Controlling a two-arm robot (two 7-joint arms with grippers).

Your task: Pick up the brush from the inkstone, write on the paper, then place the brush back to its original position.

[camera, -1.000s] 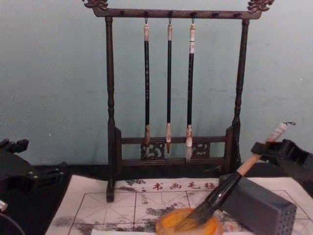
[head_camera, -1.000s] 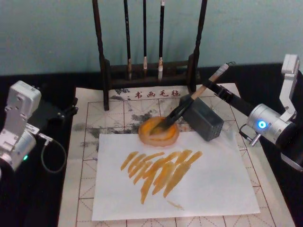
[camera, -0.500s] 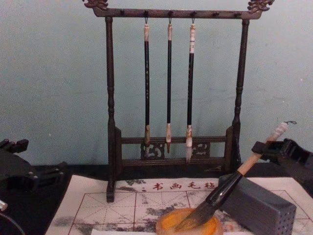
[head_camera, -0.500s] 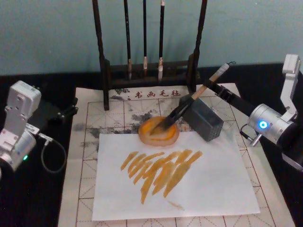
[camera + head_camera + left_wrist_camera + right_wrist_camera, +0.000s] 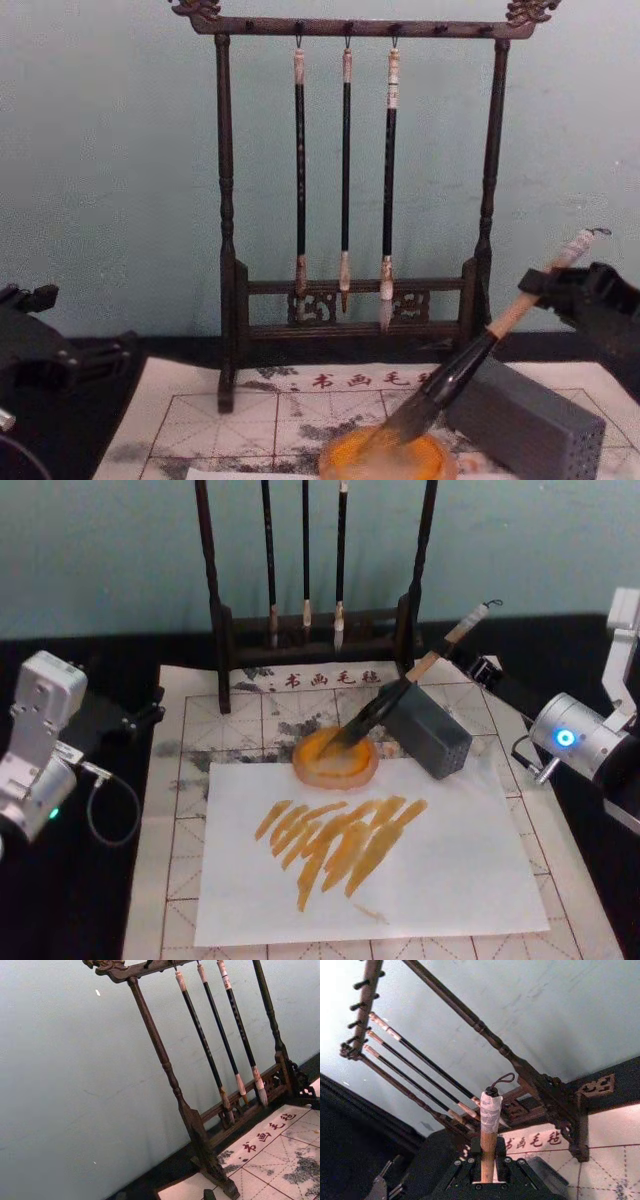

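The brush (image 5: 395,700) slants up from the orange inkstone (image 5: 305,770) toward the right. Its dark bristles are over the dish, and its black section passes the grey block's top corner. My right gripper (image 5: 478,667) is shut on the wooden handle just below the whitish wrapped end. In the right wrist view the handle (image 5: 489,1125) rises from between the gripper's (image 5: 488,1172) fingers. In the chest view the brush (image 5: 470,365) leans over the inkstone (image 5: 435,465). The gridded paper (image 5: 200,730) lies under a plain white sheet (image 5: 450,870) with orange strokes. My left gripper (image 5: 115,718) is parked at the left.
A grey rectangular block (image 5: 435,735) stands right of the inkstone. A dark wooden brush stand (image 5: 225,630) with three thin hanging brushes (image 5: 345,180) is at the back of the paper. Black table surrounds the sheets.
My right gripper has moved up and to the right. The brush has risen slightly with it, its bristles still at the inkstone. The left arm has not moved.
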